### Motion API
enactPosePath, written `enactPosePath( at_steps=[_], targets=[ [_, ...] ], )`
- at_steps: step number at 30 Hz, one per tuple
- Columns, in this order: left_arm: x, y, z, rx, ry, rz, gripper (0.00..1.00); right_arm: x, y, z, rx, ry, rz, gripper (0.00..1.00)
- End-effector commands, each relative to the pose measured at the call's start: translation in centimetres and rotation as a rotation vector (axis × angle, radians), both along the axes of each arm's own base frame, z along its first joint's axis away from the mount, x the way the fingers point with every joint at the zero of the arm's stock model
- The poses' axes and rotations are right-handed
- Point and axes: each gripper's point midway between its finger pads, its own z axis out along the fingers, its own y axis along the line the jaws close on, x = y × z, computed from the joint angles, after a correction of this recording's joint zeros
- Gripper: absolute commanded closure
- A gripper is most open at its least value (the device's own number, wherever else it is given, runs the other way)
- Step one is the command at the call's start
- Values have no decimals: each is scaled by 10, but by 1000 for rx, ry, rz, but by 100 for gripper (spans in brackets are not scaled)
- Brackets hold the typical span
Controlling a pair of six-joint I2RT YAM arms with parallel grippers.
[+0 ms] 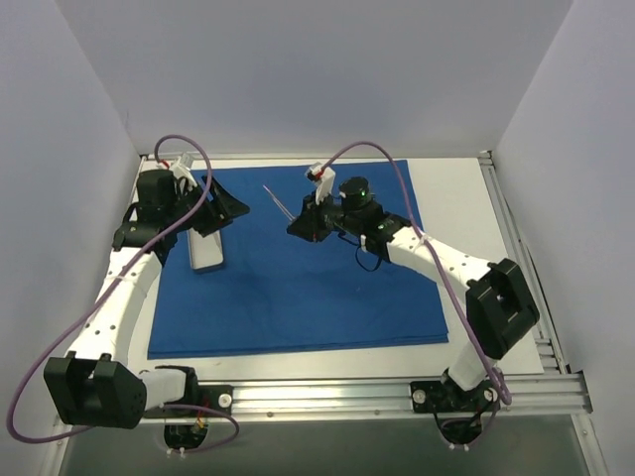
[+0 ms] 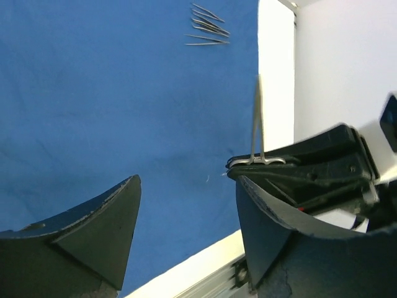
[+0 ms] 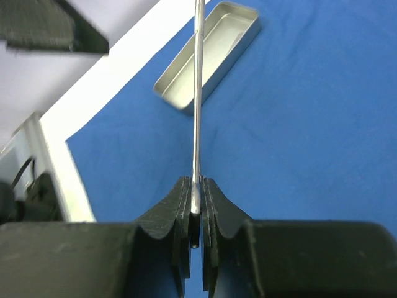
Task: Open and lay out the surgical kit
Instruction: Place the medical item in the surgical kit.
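The royal-blue cloth (image 1: pixel 298 297) lies spread flat on the table. A small pale metal tray (image 1: pixel 206 254) sits on its left part and is empty in the right wrist view (image 3: pixel 231 57). My right gripper (image 1: pixel 303 223) is shut on a thin metal instrument (image 3: pixel 198 93), held above the cloth and pointing toward the tray. My left gripper (image 1: pixel 213 210) is open and empty just behind the tray. Several more thin instruments (image 2: pixel 208 28) lie together on the cloth in the left wrist view. They are hidden in the top view.
The white tabletop (image 1: pixel 466 198) shows around the cloth. An aluminium rail (image 1: pixel 397 397) runs along the near edge and another (image 1: pixel 516 238) along the right side. Grey walls close in the left, back and right. Purple cables loop over both arms.
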Motion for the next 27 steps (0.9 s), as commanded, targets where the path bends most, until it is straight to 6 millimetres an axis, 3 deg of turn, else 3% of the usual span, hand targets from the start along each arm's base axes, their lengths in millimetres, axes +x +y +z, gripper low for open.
enactPosePath(
  at_steps=[1,5,7,11,17,22,27],
  targets=[
    [-14,-11,30,14,-178,-204,28,-47,3,27,12,3,285,100],
    [-36,-29,42,-23,-265,-408,29,-85,-2,26,9,106,446,100],
    [-50,-41,48,-106,-309,-496,29,-99,-6,37,37,112,489,100],
    [-69,-47,54,-166,-351,-556,28,-110,-15,51,51,112,507,100],
    [-82,-44,35,-124,-308,-572,28,-127,-24,49,29,135,559,100],
    [-94,-51,48,-183,-376,-642,28,-134,-27,52,44,130,583,100],
    [-98,-57,56,-270,-410,-647,35,-133,-26,56,82,138,584,100]
  ],
)
